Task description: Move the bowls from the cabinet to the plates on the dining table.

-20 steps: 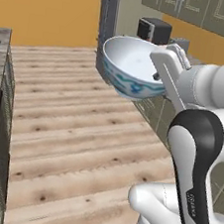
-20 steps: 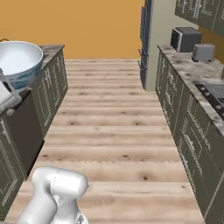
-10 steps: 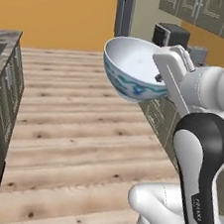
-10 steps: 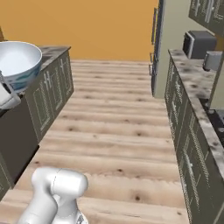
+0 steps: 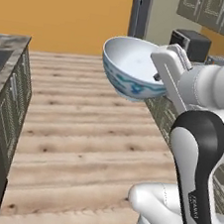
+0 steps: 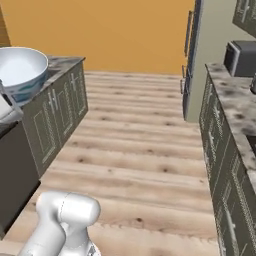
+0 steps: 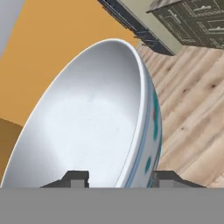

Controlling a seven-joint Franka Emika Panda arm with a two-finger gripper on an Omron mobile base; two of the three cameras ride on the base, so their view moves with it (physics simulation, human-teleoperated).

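A white bowl with a blue painted pattern (image 5: 132, 69) is held in the air over the wooden floor, tilted a little. My gripper (image 5: 157, 76) is shut on its rim at the right side, one finger inside and one outside. In the right base view the bowl (image 6: 20, 70) shows at the far left edge with the gripper (image 6: 7, 98) under it. In the hand view the bowl (image 7: 96, 118) stands on edge between my fingertips (image 7: 76, 178). The plates and the dining table are out of view.
A low counter with a speckled stone top (image 5: 8, 45) runs along the left. Another counter (image 6: 235, 105) with a dark microwave (image 5: 192, 43) runs along the right. Wall cabinets with shut doors (image 5: 219, 13) hang at top right. Wooden floor (image 6: 135, 150) lies open between them.
The whole picture has shifted between frames, so the base and its cameras have moved. The bowl stays in my gripper in the same pose relative to the arm.
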